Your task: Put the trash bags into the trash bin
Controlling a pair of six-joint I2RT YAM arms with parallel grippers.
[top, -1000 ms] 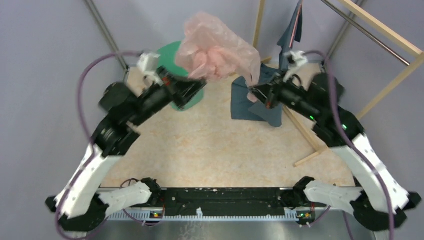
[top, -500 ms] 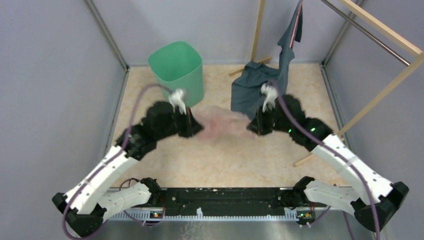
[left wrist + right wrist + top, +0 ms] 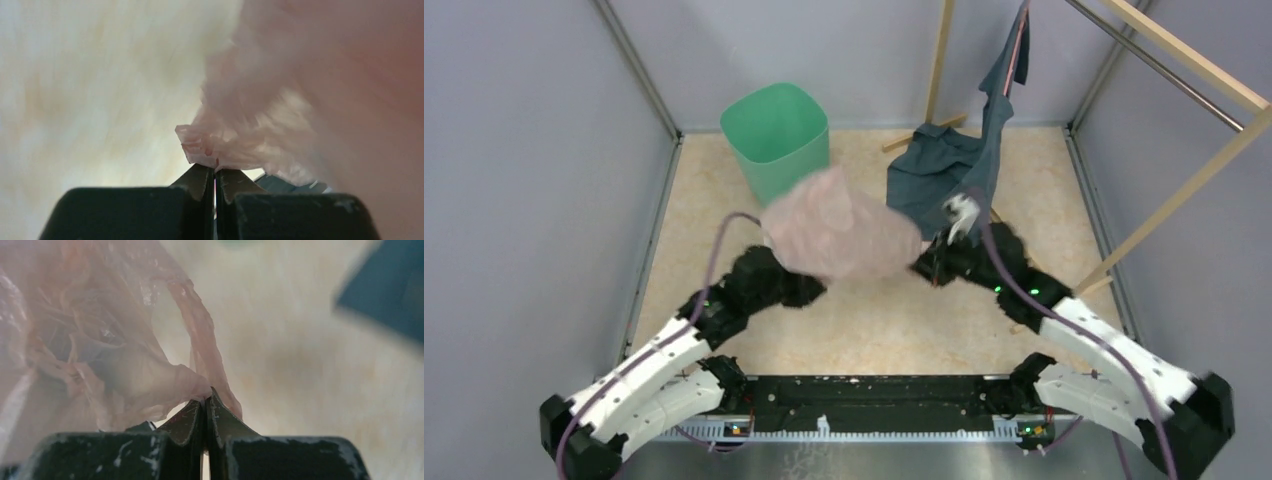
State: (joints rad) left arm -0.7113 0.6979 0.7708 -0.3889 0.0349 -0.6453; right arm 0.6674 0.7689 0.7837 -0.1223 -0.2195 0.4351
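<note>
Two-armed hold, top view: trash bag (image 3: 839, 235) billowed aloft between arms, near but short of trash bin (image 3: 776, 135), liable to catch air and miss rim; left wrist: left gripper (image 3: 215, 172) clamped on crumpled film edge, may slip; right wrist: right gripper (image 3: 205, 405) pinching thin twisted strand, may tear.

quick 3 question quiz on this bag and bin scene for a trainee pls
1. True or false: the pink bag lies inside the green bin.
2. How many arms' fingers pinch the bag? A) none B) one C) both
3. Fill in: in the top view, the dark blue garment is to the ___ of the bin.
Key: 1 false; 2 C, left fingers and right fingers shut on it; 3 right.
</note>
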